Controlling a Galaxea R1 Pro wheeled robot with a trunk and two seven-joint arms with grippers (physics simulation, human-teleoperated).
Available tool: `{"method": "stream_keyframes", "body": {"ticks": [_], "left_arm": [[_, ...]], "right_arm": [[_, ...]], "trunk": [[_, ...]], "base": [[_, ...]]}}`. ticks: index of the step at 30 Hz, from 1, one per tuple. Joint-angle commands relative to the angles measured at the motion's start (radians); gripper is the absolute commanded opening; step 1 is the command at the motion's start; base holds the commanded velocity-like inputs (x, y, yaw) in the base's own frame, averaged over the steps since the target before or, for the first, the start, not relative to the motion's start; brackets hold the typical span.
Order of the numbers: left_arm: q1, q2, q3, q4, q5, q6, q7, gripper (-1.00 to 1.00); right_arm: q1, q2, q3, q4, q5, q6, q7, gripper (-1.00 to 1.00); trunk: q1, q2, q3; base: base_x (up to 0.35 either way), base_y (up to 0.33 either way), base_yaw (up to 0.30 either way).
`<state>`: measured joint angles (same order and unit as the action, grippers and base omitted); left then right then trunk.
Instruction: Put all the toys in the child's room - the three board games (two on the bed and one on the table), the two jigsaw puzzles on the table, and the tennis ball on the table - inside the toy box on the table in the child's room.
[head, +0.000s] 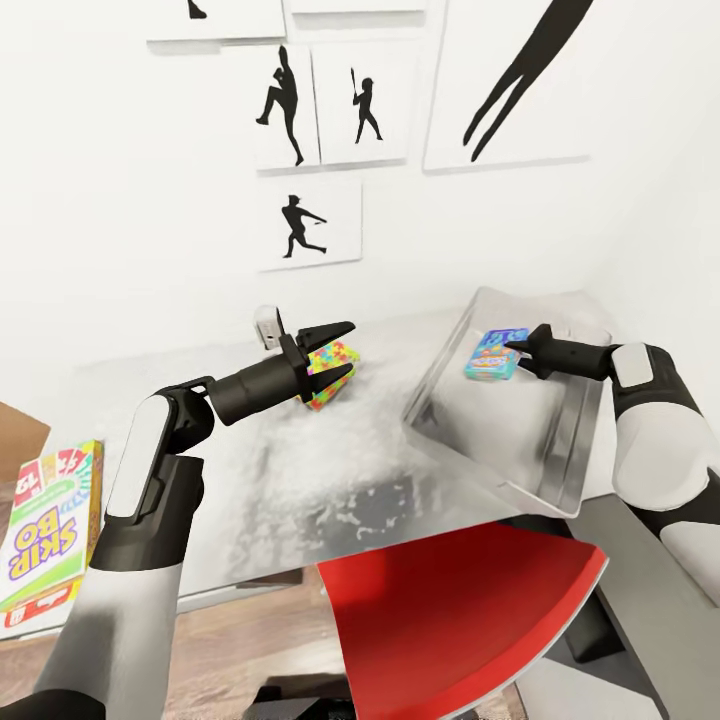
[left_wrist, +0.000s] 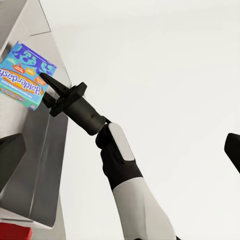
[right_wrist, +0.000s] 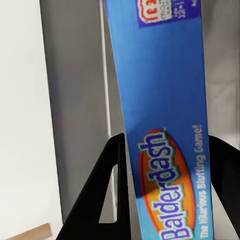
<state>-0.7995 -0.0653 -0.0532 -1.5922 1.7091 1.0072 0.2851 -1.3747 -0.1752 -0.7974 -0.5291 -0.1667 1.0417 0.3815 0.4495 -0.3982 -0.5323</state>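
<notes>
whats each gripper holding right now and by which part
The right gripper pinches the blue Balderdash box by its right edge, over the toy box. The left gripper is open, holding nothing.

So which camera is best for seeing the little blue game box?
The left wrist view: the blue game box shows nearly whole, cover readable, with the right end effector closed on it over the toy box. The head view shows it small. The right wrist view shows one part, very close.
</notes>
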Motion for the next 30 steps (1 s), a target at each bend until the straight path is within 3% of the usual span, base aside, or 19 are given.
{"method": "stream_keyframes", "body": {"ticks": [1,30], "left_arm": [[-0.001,-0.001,0.0,0.0,0.011,0.002,0.011,1.0],[-0.028,-0.01,0.001,0.0,0.016,0.002,0.014,1.0]], "right_arm": [[-0.001,0.0,-0.005,0.0,-0.002,0.005,-0.001,-1.0],[-0.047,-0.007,-0.003,-0.007,-0.002,0.005,0.001,-1.0]], "trunk": [[0.0,-0.002,-0.003],[0.0,-0.002,-0.046]], "base": [[0.0,0.0,0.0],[0.0,0.0,0.0]]}}
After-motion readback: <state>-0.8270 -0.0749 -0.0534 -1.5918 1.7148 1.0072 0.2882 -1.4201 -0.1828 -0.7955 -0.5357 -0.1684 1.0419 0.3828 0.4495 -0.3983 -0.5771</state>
